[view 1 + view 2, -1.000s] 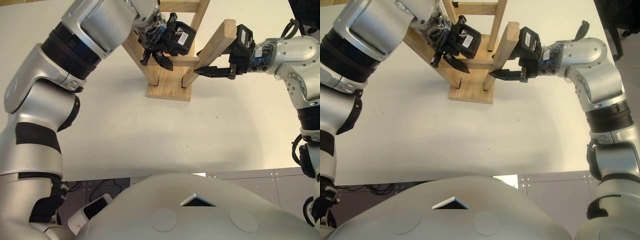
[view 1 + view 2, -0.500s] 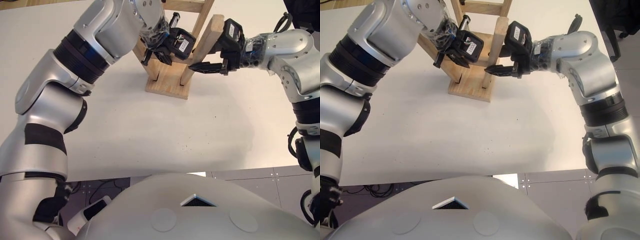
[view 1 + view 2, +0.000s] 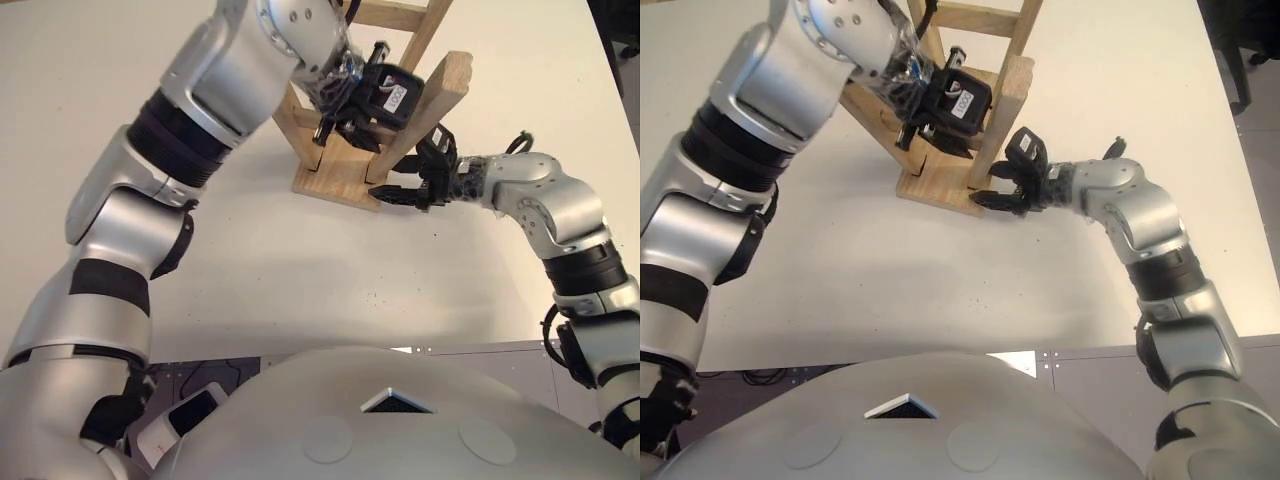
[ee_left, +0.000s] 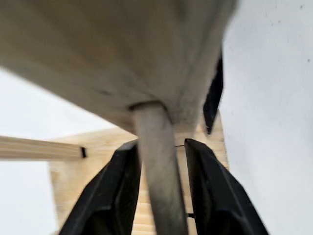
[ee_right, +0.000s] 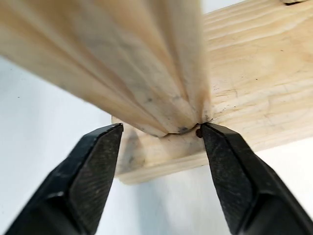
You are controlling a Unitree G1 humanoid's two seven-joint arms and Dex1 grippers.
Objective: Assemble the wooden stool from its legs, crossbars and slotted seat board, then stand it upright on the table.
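Down at table level, the right gripper (image 5: 160, 132) stands open, one finger on each side of the foot of a leg (image 3: 432, 98) where it enters the seat board (image 3: 335, 182). Just above, the left gripper (image 3: 350, 120) is opening around a crossbar (image 4: 157, 186) between the legs. The seat board lies on the white table (image 3: 300, 270), towards its far side, with the legs slanting up from it.

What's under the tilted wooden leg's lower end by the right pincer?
The flat pale wooden seat board, lying on the white table. The tilted wooden leg hides any slot beneath its end.
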